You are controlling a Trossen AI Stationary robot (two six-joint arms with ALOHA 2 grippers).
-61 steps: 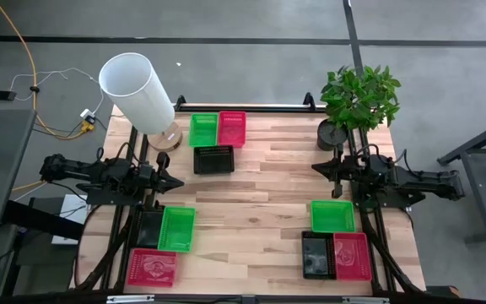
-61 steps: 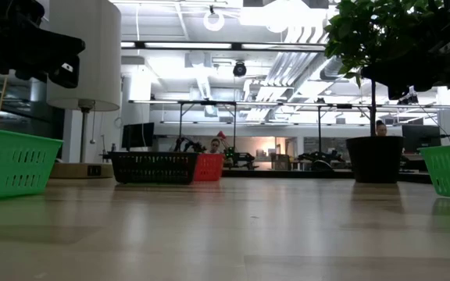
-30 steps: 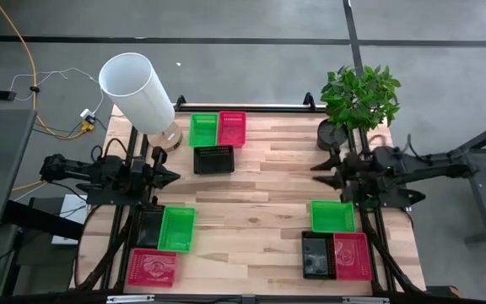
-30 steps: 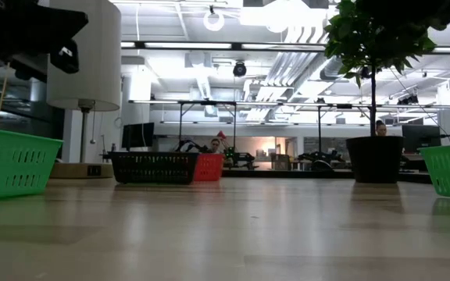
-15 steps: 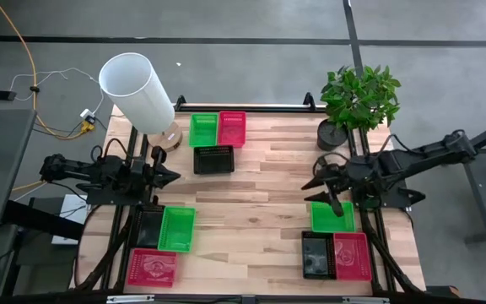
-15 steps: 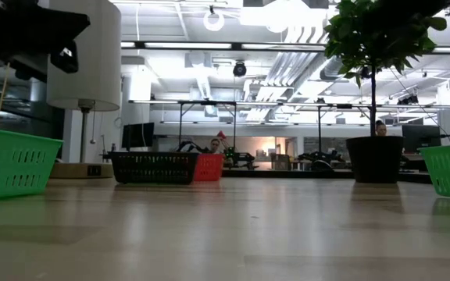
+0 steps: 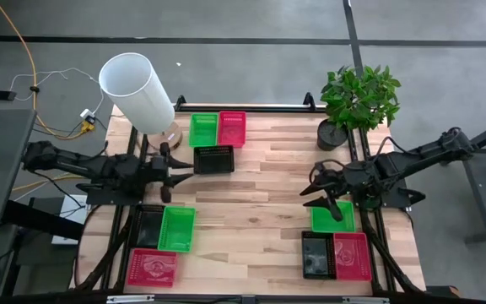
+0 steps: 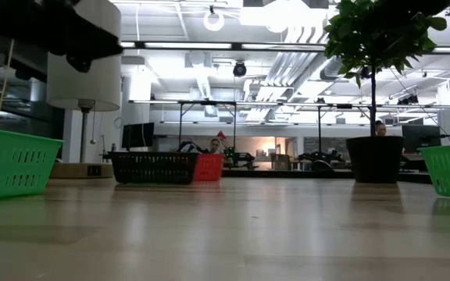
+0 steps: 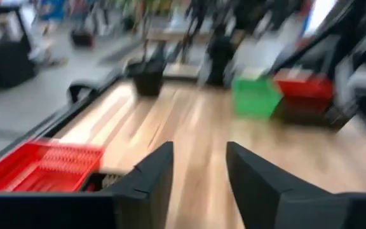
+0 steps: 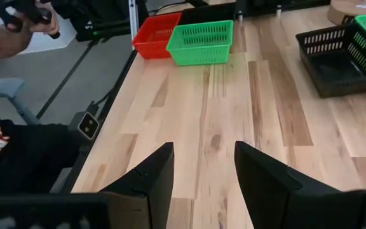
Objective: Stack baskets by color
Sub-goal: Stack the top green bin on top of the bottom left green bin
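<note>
Three groups of baskets stand on the table. At the far side are a green (image 7: 202,129), a red-pink (image 7: 231,128) and a black basket (image 7: 213,158). Near left are a black (image 7: 148,228), a green (image 7: 176,229) and a red-pink one (image 7: 153,267). Near right are a green (image 7: 334,218), a black (image 7: 316,255) and a red-pink one (image 7: 352,256). My left gripper (image 7: 182,171) (image 9: 199,166) hangs open just left of the far black basket. My right gripper (image 7: 310,187) (image 10: 203,166) hangs open by the far left corner of the near-right green basket. Both hold nothing.
A tall white cylinder (image 7: 137,89) stands at the far left corner and a potted plant (image 7: 357,101) at the far right. Bare wood (image 7: 260,203) lies in the table's middle. The right wrist view shows a person's hand (image 10: 24,19) beyond the table's edge.
My left gripper has reached out toward the table's middle, up to the far black basket, and has opened. My right gripper has swung from beside the plant pot toward the near edge and the table's middle, tipping downward over the near-right green basket's corner. No basket has moved.
</note>
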